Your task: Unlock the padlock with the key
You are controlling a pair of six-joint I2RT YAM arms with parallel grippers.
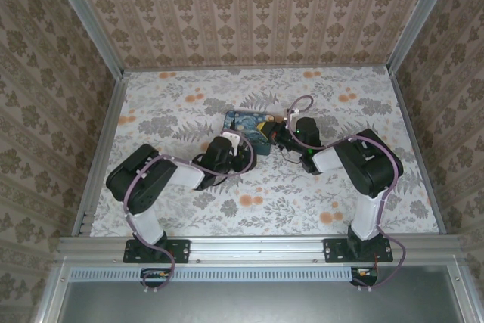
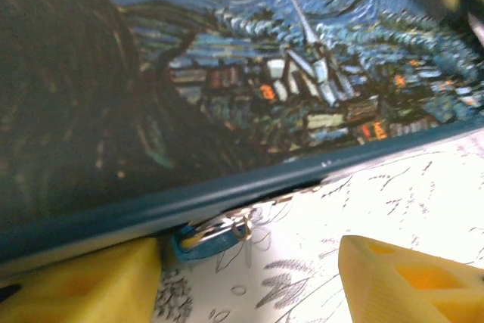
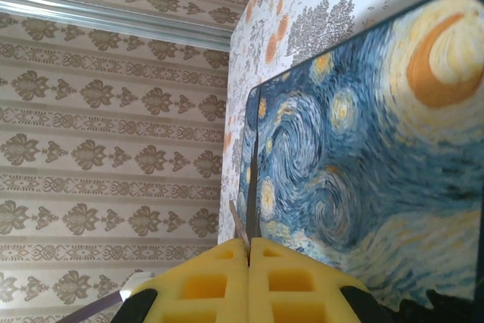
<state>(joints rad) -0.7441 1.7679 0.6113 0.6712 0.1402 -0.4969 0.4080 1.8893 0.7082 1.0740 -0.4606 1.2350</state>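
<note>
Your left end effector (image 2: 249, 289) sits low at the near edge of the tin (image 2: 265, 73). Its two yellow fingers (image 2: 83, 285) are spread well apart and hold nothing. In its wrist view the padlock (image 2: 203, 241) lies on the desk (image 2: 408, 194), tucked partly under the tin's dark rim. The metal shackle shows just to the right of the teal body. The padlock is ahead of the gap between the fingers and hard by the left one, though you cannot tell whether they touch. Your right end effector (image 3: 249, 262) is at the tin's right side. Its yellow pads are pressed fully together, and a thin metal sliver that looks like the key (image 3: 239, 226) sticks out from between them. That sliver points along the tin's edge toward the patterned wall. From the top camera the tin lies flat near the middle of the desk, a little toward the far side. The left arm reaches in from the near left and the right arm from the near right. The padlock and key are too small to make out from that view.
</note>
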